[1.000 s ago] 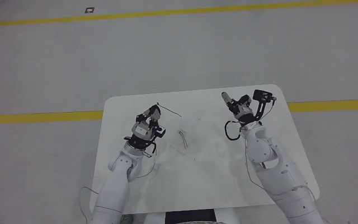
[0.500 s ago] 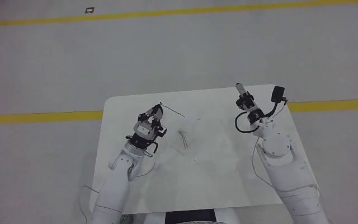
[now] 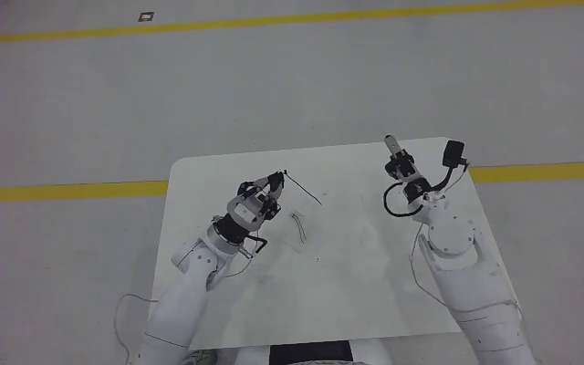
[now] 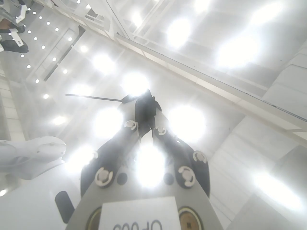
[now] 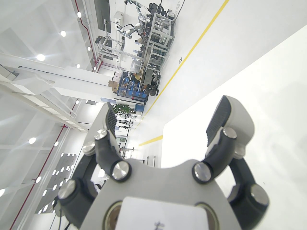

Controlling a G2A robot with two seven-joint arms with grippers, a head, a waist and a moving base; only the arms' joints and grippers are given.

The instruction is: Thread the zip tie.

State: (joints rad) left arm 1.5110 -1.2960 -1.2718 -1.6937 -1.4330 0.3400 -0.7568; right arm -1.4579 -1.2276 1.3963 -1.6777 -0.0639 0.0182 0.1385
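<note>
The black zip tie (image 3: 304, 188) is a thin line just left of the middle of the top view, above the white table (image 3: 365, 283). The left gripper (image 3: 277, 180) pinches one end of it tight. The rest pokes out toward the lower right. A small pale strip (image 3: 298, 226) lies on the table just below it. The right gripper (image 3: 392, 146) is at the upper right, near the table's far edge, jaws wide apart.

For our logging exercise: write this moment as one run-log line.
left gripper: shut on black zip tie, above table | right gripper: open, empty | tie: not yet threaded
</note>
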